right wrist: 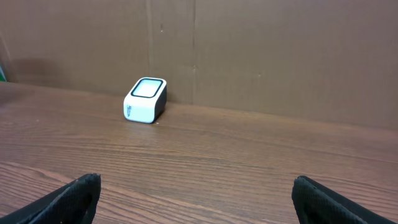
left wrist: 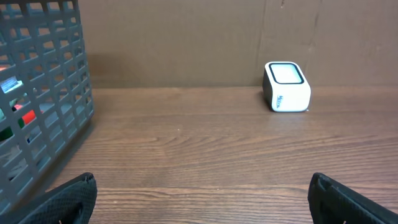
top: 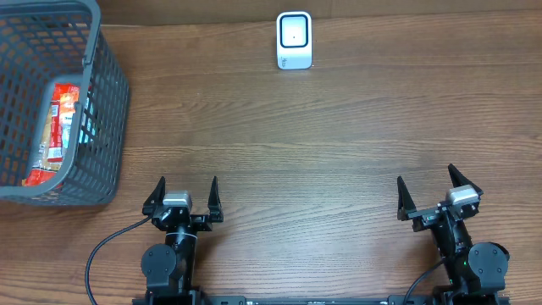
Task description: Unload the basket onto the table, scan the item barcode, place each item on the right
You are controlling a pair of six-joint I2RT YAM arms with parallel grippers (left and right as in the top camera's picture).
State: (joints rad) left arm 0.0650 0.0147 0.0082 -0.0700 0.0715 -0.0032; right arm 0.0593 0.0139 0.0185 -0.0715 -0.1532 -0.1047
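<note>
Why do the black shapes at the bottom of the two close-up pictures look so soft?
Left wrist view: the left gripper holds its fingers too near the lens, so they blur, while the scanner is sharp. Right wrist view: the right gripper blurs likewise. Overhead view: even light, all crisp.

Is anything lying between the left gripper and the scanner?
Nothing: overhead, only bare table separates the left gripper and the white scanner; the basket sits off left.

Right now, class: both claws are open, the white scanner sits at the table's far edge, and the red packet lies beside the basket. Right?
No: the red packet lies inside the basket, as the overhead view shows. The rest holds.
</note>
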